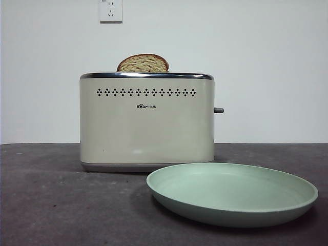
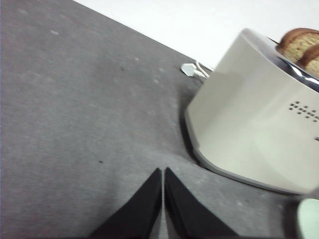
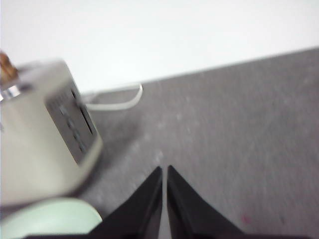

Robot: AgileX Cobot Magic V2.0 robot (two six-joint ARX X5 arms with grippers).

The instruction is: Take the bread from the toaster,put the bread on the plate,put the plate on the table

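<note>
Cream toaster (image 1: 147, 123) stands on the dark worktop (image 1: 51, 205), the bread (image 1: 143, 63) poking up from its slot. The mint plate (image 1: 233, 193) lies just before the toaster. Left hand (image 2: 163, 172) and right hand (image 3: 164, 170) hover clenched, empty, either side of the toaster.

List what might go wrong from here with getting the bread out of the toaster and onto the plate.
1. Only the domed top of the bread shows above the toaster, so there is little to grip and it may slip or crumble.
2. The left wrist view shows a second slice close beside it; the wrong one might get pinched.
3. The plate lies right before the toaster, so a descending claw might knock it.
</note>
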